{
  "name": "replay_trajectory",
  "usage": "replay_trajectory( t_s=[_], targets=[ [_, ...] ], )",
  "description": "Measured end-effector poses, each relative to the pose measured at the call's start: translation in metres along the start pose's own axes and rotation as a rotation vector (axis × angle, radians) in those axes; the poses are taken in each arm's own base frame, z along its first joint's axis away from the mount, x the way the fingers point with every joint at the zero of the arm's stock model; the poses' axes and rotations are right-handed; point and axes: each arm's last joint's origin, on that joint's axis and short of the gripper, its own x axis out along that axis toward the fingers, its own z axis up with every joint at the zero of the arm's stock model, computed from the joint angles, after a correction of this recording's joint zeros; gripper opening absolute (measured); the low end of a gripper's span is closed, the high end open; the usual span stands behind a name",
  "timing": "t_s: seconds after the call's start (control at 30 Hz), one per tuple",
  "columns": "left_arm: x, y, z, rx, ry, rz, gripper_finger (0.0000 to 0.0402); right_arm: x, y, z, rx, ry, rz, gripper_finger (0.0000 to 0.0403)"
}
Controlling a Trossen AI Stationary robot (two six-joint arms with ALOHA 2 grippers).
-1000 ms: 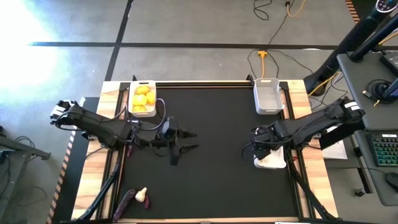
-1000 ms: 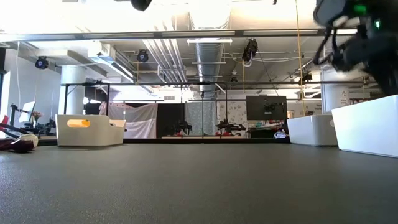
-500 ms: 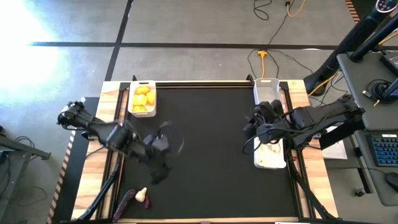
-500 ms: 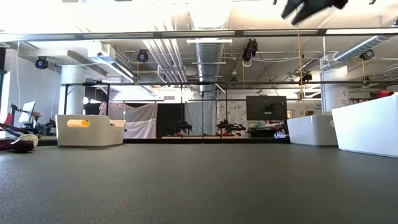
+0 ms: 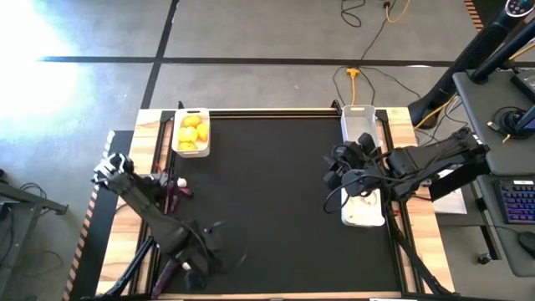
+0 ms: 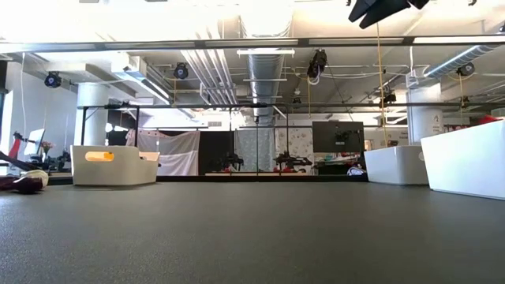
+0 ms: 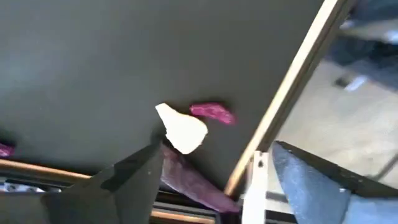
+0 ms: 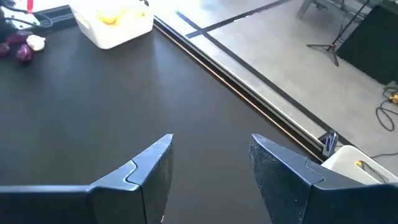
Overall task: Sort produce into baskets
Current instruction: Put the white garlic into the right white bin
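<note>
Three bins: one with yellow lemons (image 5: 192, 132) at upper left (image 5: 191, 149), one bare at upper right (image 5: 359, 130), and one at right centre (image 5: 362, 216) with pale garlic inside. At lower left lie one garlic bulb (image 7: 183, 129) and two purple eggplants (image 7: 212, 112). My left gripper (image 5: 203, 255) hovers there, fingers spread wide and empty. My right gripper (image 5: 344, 167) hangs between the right bins, fingers apart, holding nothing.

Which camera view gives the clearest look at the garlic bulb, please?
The left wrist view: the garlic bulb lies unobstructed beside purple eggplant pieces. The high view hides it under the left gripper; the right wrist view shows it tiny; the low view barely.
</note>
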Motion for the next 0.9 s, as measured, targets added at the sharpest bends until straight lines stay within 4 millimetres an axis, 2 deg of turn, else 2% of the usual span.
replay_trajectory(
  t_s=[0.17, 0.33, 0.47, 0.63, 0.9],
  targets=[
    [0.032, -0.006, -0.014, 0.093, 0.092, 0.067, 0.0313, 0.000, 0.001, -0.001, 0.001, 0.018, 0.019, 0.0201],
    [0.065, -0.001, -0.032, 0.177, 0.100, 0.048, 0.0314, -0.002, 0.003, -0.002, 0.023, 0.021, 0.037, 0.0201],
    [0.086, 0.002, -0.046, 0.325, 0.087, 0.047, 0.0311, -0.005, 0.005, -0.004, 0.057, 0.020, 0.051, 0.0201],
    [0.106, 0.015, -0.054, 0.440, 0.093, 0.110, 0.0311, -0.009, 0.007, -0.006, 0.105, 0.020, 0.070, 0.0201],
    [0.125, 0.021, -0.050, 0.448, 0.060, 0.054, 0.0311, -0.010, 0.010, -0.007, 0.167, 0.024, 0.077, 0.0201]
  ],
)
